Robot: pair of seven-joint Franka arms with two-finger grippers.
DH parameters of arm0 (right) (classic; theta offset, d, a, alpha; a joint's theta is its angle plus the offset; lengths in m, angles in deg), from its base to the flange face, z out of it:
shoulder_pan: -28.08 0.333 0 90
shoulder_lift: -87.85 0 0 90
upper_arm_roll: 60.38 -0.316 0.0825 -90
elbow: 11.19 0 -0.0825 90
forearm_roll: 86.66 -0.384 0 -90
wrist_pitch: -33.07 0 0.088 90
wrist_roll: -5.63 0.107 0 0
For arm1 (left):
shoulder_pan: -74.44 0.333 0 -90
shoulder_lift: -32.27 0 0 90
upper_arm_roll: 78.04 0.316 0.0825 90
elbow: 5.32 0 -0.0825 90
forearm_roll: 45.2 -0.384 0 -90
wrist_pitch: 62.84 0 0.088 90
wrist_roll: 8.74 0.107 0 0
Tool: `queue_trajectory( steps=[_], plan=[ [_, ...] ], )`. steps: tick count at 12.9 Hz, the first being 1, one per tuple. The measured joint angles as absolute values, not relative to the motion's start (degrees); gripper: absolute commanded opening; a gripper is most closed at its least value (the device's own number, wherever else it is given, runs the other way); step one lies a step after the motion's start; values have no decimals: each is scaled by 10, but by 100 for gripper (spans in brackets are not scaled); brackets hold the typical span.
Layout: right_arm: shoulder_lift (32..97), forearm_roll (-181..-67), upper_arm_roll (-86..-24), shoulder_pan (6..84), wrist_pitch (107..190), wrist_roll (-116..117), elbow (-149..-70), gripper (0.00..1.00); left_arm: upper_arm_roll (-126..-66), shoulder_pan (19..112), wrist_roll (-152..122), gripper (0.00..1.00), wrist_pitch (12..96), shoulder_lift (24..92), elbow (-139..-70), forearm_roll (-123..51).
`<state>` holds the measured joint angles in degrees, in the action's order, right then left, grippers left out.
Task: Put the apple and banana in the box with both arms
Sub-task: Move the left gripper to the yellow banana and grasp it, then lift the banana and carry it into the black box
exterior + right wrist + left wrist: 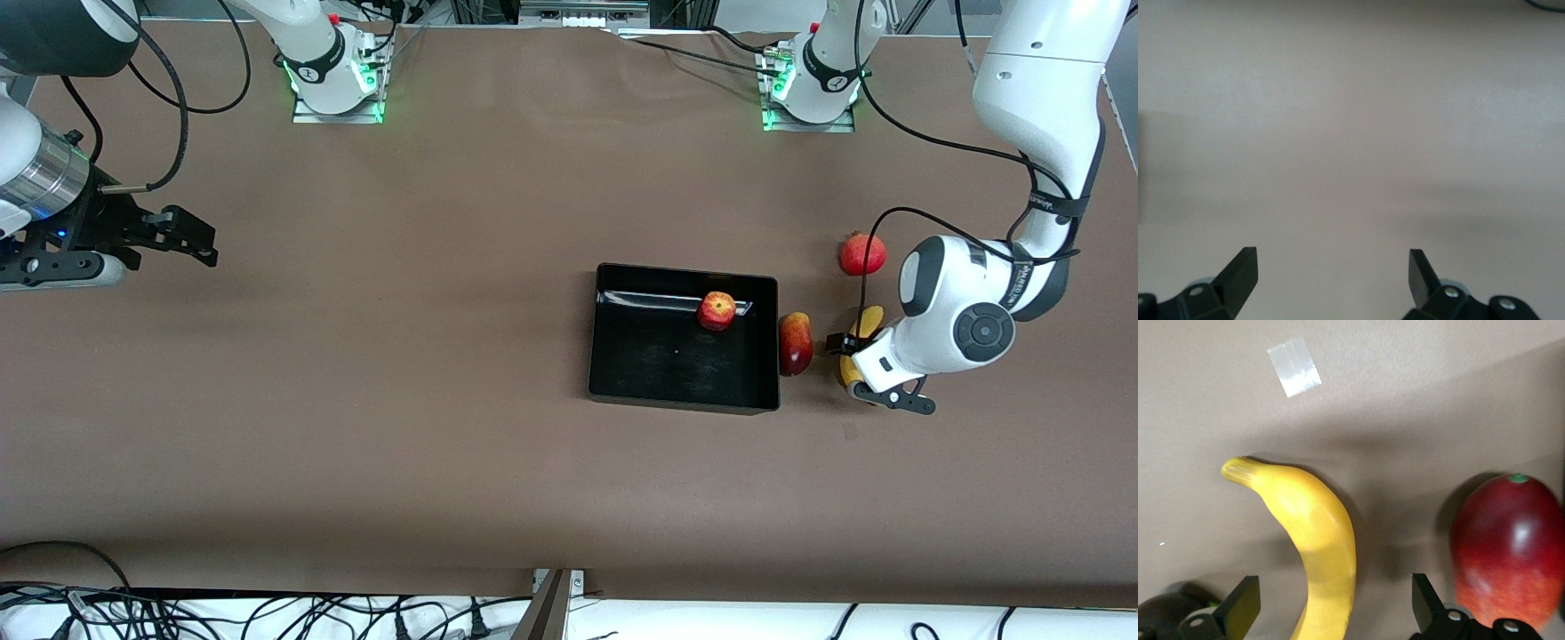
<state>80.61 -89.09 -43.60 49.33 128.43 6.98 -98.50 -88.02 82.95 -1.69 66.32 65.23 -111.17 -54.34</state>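
I see the apple [717, 311] already in the box [622, 373], center right of the frame. The banana [1315, 540] lies outside, on the counter [400, 400]; my left pincer [1331, 607] straddles it, fingers apart. The right pincer [1331, 280] waits at upper left, also apart.

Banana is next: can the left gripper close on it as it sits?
Probably yes. The left gripper is open with a finger on either side of the banana; the mango-like fruit lies clear outside one finger.
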Motion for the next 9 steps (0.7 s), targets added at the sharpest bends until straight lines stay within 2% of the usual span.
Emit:
queue_trajectory(
  steps=[1,2,4,6,9],
  plan=[
    [806,-891,-436,493,1284,70,-985,100,-880,834,-14,67,689,652,-1131,-544],
    [806,-891,-436,493,1284,70,-985,100,-880,837,-11,36,712,653,-1151,-544],
    [806,-891,-436,493,1284,70,-985,100,-880,838,-9,14,733,657,-1170,-544],
    [806,-891,-436,493,1284,70,-985,100,-880,838,-9,0,734,657,-1170,-544],
    [806,-891,-436,493,1284,70,-985,100,-880,839,-9,0,724,657,-1157,-544]
  ],
)
